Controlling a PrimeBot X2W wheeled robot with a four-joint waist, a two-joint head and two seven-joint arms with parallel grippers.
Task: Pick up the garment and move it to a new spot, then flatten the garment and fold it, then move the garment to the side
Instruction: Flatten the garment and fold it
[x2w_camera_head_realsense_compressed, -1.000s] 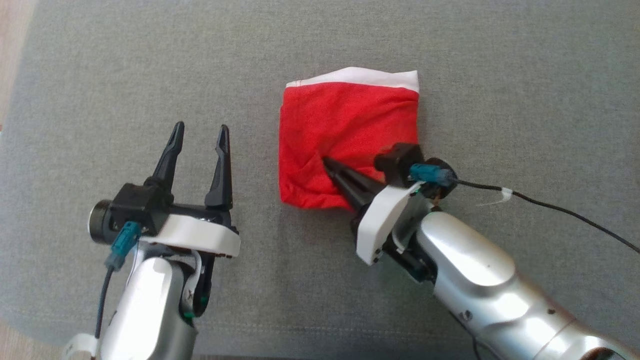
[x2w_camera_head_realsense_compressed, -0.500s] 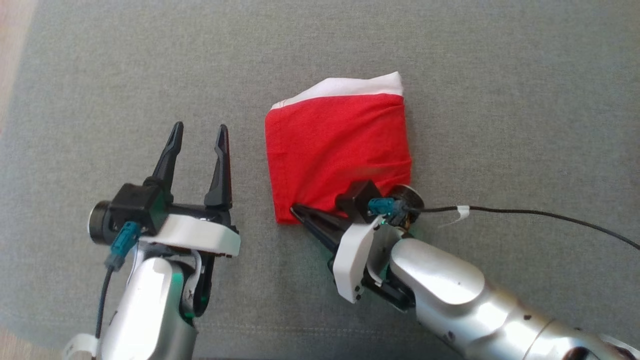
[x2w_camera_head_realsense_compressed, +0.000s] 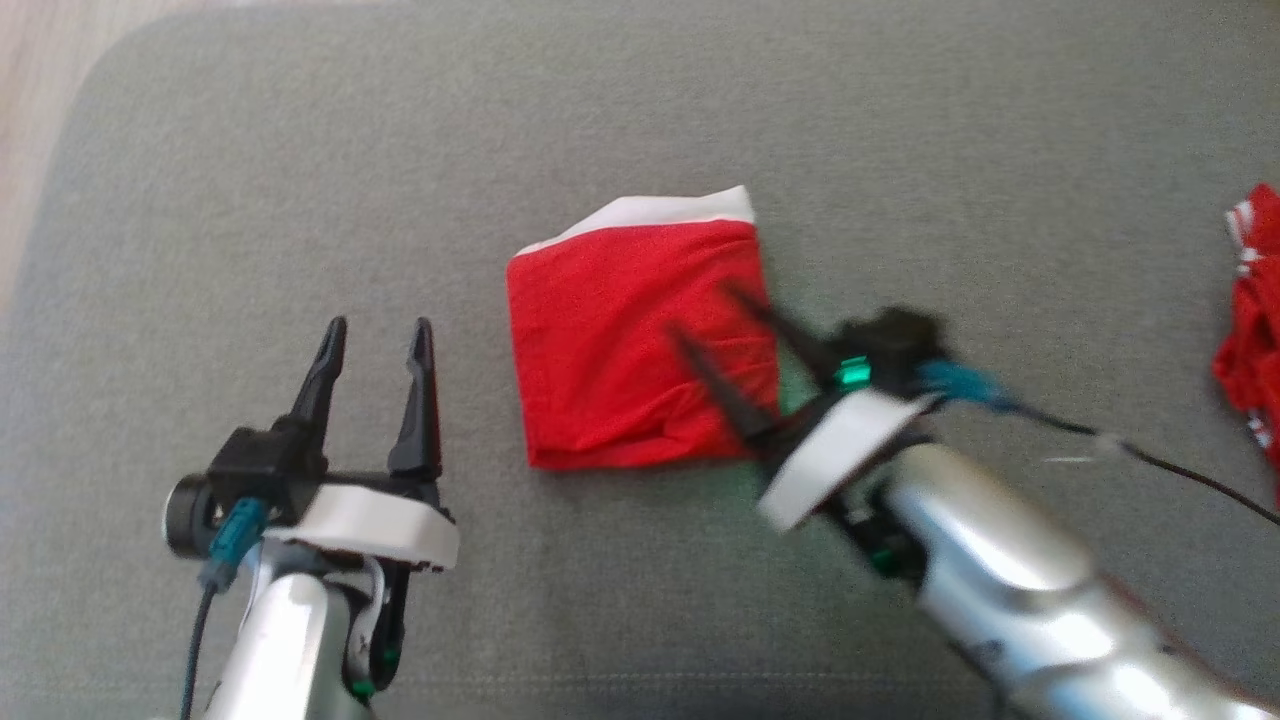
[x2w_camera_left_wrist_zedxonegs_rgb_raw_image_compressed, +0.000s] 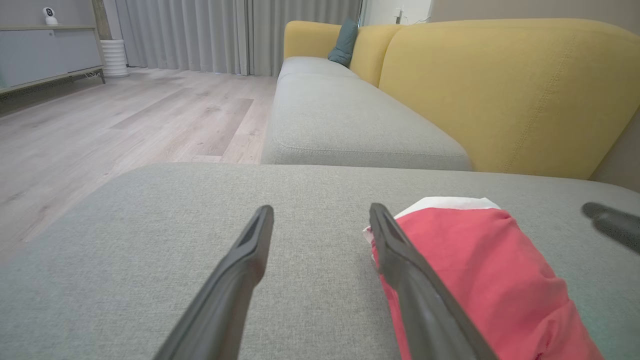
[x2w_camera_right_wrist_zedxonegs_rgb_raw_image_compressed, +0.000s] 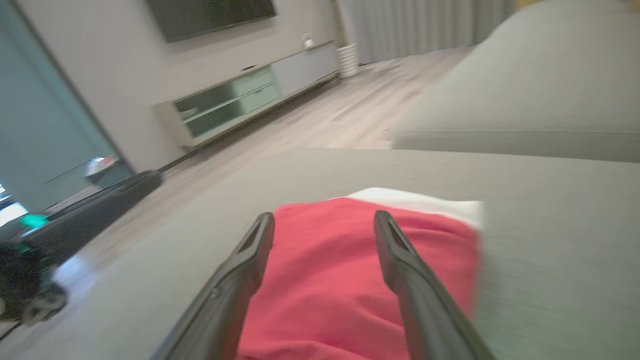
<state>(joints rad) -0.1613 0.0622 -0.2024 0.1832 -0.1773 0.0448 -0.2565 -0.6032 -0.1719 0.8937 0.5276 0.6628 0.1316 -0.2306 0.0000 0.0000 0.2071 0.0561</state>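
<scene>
The garment (x2w_camera_head_realsense_compressed: 620, 350) is a red folded square with a white band along its far edge, lying flat on the grey cushion (x2w_camera_head_realsense_compressed: 640, 120). My right gripper (x2w_camera_head_realsense_compressed: 708, 315) is open, its two dark fingers spread just over the garment's right part, and it looks blurred. The right wrist view shows the same red cloth (x2w_camera_right_wrist_zedxonegs_rgb_raw_image_compressed: 325, 280) below my right gripper (x2w_camera_right_wrist_zedxonegs_rgb_raw_image_compressed: 324, 217). My left gripper (x2w_camera_head_realsense_compressed: 378, 326) stands open to the left of the garment, holding nothing. In the left wrist view the garment (x2w_camera_left_wrist_zedxonegs_rgb_raw_image_compressed: 480, 270) lies just right of my left gripper (x2w_camera_left_wrist_zedxonegs_rgb_raw_image_compressed: 321, 210).
Another red and white cloth (x2w_camera_head_realsense_compressed: 1250, 320) lies at the cushion's right edge. A black cable (x2w_camera_head_realsense_compressed: 1180, 470) trails from my right wrist. Wooden floor (x2w_camera_head_realsense_compressed: 40, 100) shows past the cushion's far-left corner. A yellow sofa back (x2w_camera_left_wrist_zedxonegs_rgb_raw_image_compressed: 500, 90) rises behind the cushion.
My right gripper dragged the garment leftward while shut on it, then opened and let go; its fingers now hover over the cloth. The head camera has shifted. The left arm has moved only slightly.
</scene>
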